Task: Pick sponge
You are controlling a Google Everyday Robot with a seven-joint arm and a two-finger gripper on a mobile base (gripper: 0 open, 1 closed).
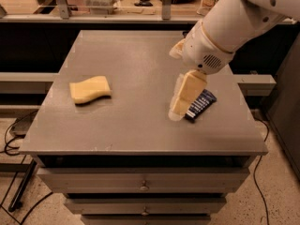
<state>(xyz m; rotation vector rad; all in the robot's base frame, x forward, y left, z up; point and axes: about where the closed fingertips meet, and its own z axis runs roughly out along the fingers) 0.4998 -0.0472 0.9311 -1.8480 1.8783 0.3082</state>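
Note:
The sponge is a pale-yellow wavy foam slab lying flat on the left part of the grey table. My gripper, with pale yellowish blocky fingers, hangs from the white arm over the right middle of the table. It is well to the right of the sponge and holds nothing. It partly covers a dark blue snack wrapper.
A shelf with several items runs along the back behind the table. Drawers sit under the table's front edge. Cables lie on the floor at the left. A dark cabinet stands at the right.

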